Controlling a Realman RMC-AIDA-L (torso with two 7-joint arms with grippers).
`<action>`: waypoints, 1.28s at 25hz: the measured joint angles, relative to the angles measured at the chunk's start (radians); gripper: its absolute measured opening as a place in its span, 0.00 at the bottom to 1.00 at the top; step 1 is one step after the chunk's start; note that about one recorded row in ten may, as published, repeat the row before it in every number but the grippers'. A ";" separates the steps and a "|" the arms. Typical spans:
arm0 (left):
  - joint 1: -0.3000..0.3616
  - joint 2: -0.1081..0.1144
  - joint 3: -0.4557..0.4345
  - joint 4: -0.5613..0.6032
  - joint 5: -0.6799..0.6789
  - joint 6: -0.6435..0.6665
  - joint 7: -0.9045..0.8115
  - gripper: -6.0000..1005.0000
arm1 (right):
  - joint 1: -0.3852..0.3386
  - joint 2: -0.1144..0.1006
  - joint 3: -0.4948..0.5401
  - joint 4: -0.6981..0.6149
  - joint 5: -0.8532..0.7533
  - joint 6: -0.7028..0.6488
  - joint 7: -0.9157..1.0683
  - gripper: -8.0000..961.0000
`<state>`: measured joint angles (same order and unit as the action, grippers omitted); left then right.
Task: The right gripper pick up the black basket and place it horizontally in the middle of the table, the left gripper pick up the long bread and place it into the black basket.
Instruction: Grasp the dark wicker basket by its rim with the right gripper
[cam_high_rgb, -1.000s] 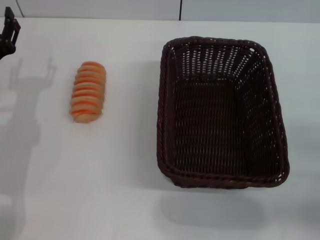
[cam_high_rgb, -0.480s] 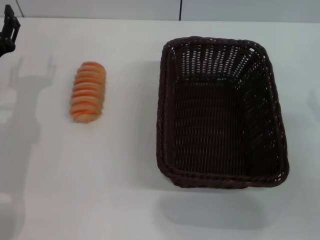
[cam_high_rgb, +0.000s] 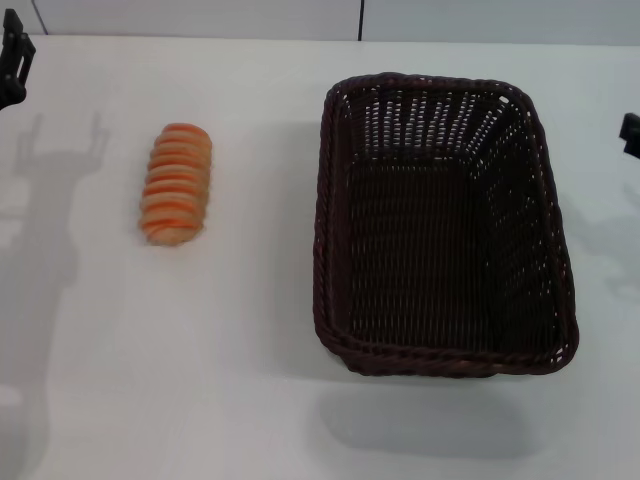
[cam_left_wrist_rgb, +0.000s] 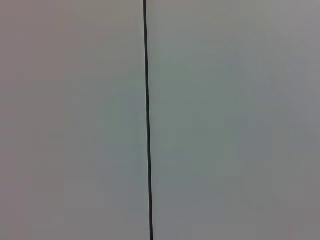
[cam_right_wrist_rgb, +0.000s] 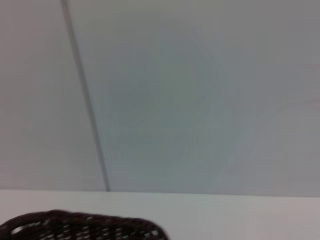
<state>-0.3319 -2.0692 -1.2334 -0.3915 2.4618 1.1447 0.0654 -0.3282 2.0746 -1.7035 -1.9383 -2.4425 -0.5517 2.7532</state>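
The large rectangular dark woven wicker black basket (cam_high_rgb: 443, 222), with braided rim and sloped sides, lies on the plain white table (cam_high_rgb: 250, 400) at three o'clock, holding nothing. The small ridged orange-and-tan long bread (cam_high_rgb: 176, 183) lies well apart at nine o'clock. The left gripper (cam_high_rgb: 14, 58) sits at ten o'clock and the right gripper (cam_high_rgb: 630, 131) at two o'clock, neither touching anything.

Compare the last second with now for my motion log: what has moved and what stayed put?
A black part of the right pincer has just come into the head view at the right edge, beside the dark woven wicker basket. The left pincer has stayed at the left edge. Nothing was grasped or released. The basket and the orange-striped oblong bread stayed in place on the white table.
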 joint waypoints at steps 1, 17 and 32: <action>0.000 0.000 0.000 0.000 0.000 0.000 0.000 0.78 | 0.006 0.000 0.010 -0.015 0.000 -0.038 0.000 0.86; -0.001 -0.002 0.007 -0.002 0.000 -0.001 -0.003 0.78 | 0.141 -0.001 0.107 0.059 0.025 -0.242 -0.005 0.86; 0.000 -0.002 0.008 0.003 0.002 -0.004 -0.004 0.78 | 0.382 0.002 0.088 0.358 0.025 -0.228 -0.040 0.85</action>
<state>-0.3320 -2.0714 -1.2256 -0.3880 2.4643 1.1402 0.0619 0.0540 2.0770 -1.6153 -1.5802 -2.4173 -0.7801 2.7128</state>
